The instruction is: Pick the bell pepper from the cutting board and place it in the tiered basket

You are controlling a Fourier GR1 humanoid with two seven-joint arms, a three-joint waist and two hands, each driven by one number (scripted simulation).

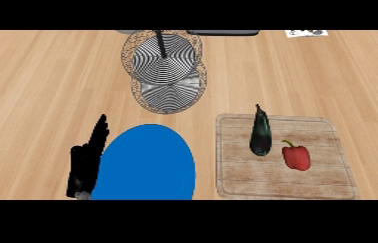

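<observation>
Left hand (87,159) is seen at lower left, fingers straight, pressed together, pointing up, holding nothing. Wooden desk (59,77). Bell pepper (296,156) lies on cutting board (284,179), just beside eggplant (260,132). Tiered basket (165,69) is set well apart, top centre. Blue plate (148,164) lies beside the hand.

counter (59,77): light wood planks, runs the whole view
basket (164,69): tiered, stripy black-and-white trays, sits at the far middle
plate (148,163): big blue one, near edge, left of centre
board (325,182): pale wood, near right, just beside the plate but not touching
paper (306,33): small white thing at the far right edge, can't really tell what it is
dark strip (221,32): at the far edge behind the basket, mostly cut off
</observation>
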